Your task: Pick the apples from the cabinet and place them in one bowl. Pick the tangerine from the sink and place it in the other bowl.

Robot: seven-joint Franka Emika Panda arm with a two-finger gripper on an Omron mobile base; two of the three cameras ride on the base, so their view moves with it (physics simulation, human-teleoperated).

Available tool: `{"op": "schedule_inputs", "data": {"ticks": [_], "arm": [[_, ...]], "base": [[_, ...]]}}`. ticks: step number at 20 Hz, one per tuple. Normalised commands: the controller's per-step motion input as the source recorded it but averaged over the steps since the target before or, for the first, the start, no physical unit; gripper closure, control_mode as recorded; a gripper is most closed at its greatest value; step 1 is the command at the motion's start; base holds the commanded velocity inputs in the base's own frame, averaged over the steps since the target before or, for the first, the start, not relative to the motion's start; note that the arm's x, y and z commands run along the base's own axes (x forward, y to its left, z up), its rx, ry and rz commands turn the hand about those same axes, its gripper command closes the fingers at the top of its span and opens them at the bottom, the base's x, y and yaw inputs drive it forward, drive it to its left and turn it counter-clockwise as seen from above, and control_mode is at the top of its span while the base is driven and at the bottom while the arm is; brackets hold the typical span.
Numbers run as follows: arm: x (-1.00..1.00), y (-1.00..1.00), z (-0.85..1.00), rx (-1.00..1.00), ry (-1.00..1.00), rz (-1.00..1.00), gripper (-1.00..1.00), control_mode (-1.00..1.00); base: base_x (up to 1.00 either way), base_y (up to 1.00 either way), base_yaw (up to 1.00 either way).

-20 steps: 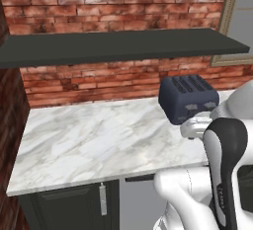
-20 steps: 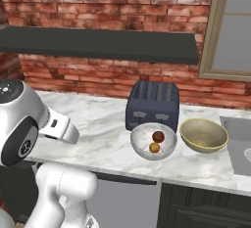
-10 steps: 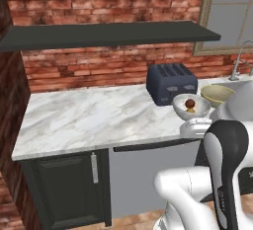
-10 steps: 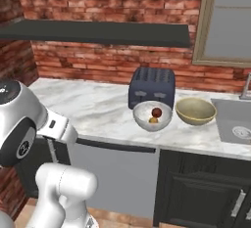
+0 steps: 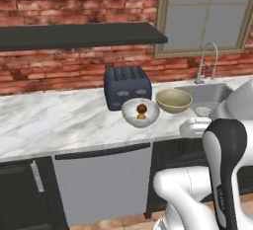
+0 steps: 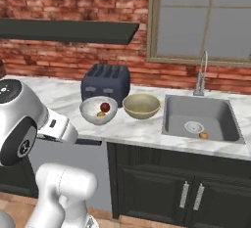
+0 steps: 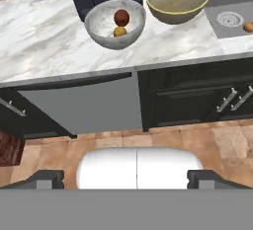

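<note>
Both apples, a dark red apple [image 7: 121,17] and a yellow-orange apple [image 7: 119,32], are lying touching in the pale grey-white bowl [image 7: 99,31], which is sitting on the marble bench [image 5: 49,120] just in front of the dark toaster [image 6: 105,82]. The empty tan-olive bowl [image 6: 141,105] is standing just beside it, between it and the sink [image 6: 202,116]. The tangerine [image 6: 203,135] is resting on the sink floor near the round drain [image 6: 194,127], below the curved faucet [image 5: 207,61]. The dark shelf board [image 5: 79,34] is hanging bare against the brick wall [image 6: 63,58]. The gripper [image 7: 126,177] is hovering above bench height before the bench front, over the tiled floor [image 7: 197,140], jaws spread wide apart and holding nothing.
</note>
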Motion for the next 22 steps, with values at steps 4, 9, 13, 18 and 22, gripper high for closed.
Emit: {"op": "schedule_inputs", "data": {"ticks": [4, 9, 13, 18, 22], "arm": [[0.00, 0.00, 0.00, 0.00, 0.00, 0.00, -1.00, 1.00], [0.00, 0.00, 0.00, 0.00, 0.00, 0.00, -1.00, 1.00], [0.00, 0.00, 0.00, 0.00, 0.00, 0.00, -1.00, 1.00], [0.00, 0.00, 0.00, 0.00, 0.00, 0.00, -1.00, 1.00], [0.00, 0.00, 0.00, 0.00, 0.00, 0.00, -1.00, 1.00]], "base": [[0.14, -1.00, 0.00], [0.15, -1.00, 0.02], [0.24, -0.68, 0.00], [0.75, -0.09, 0.00], [1.00, -0.15, 0.01]]}}
